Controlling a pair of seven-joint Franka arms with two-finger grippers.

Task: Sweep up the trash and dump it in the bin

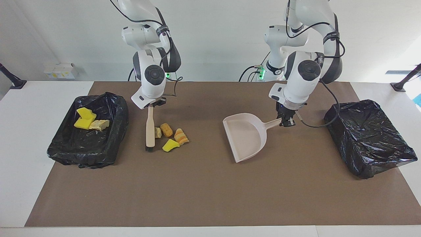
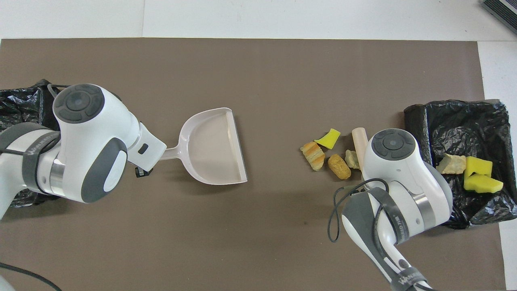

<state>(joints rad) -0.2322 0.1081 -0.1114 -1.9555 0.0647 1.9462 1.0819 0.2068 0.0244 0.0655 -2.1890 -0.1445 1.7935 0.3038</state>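
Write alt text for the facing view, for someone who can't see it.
Right claw holds a brush upright beside four foam scraps on the brown mat; left claw holds a dustpan by its handle. A black-lined bin sits at each end, one holding three scraps, the other showing none.

Brown mat (image 1: pixel 210 197) covered most of a white table (image 1: pixel 26 148) | small white boxes (image 1: pixel 61 70) sat at the table's edge nearest the robots, toward the right arm's end | dark stands (image 1: pixel 13 80) stood at both corners there

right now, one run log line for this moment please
left gripper: shut on dustpan handle | right gripper: shut on brush, bristles down beside four scraps | three scraps in bin
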